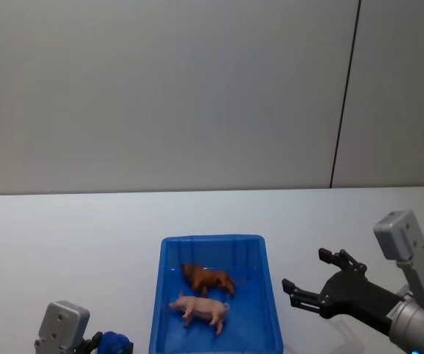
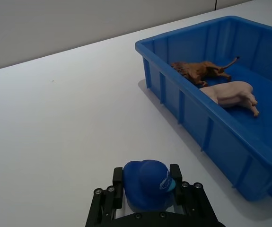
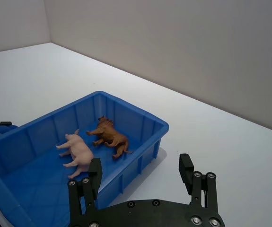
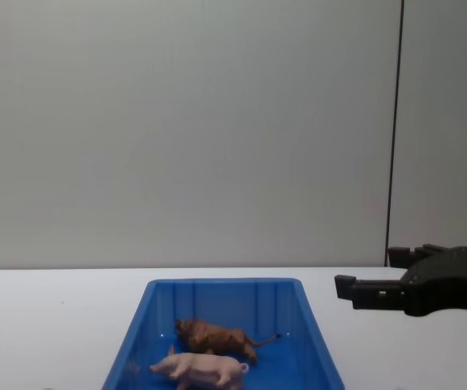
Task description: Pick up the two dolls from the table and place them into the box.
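Observation:
Both dolls lie inside the blue box [image 1: 212,240]: the brown lion [image 1: 208,279] toward the far side, the pink pig [image 1: 200,307] nearer me. The left wrist view shows the lion [image 2: 197,70] and pig [image 2: 230,92] on their sides behind the box wall [image 2: 188,104]. My left gripper [image 1: 105,343] sits low at the box's left, closing on a blue rounded toy [image 2: 147,184]. Open and holding nothing, my right gripper [image 1: 305,271] hovers right of the box, also visible in the chest view [image 4: 367,272].
The white table [image 1: 64,236] spreads wide on both sides of the box. A plain grey wall [image 1: 197,88] stands behind the table's far edge.

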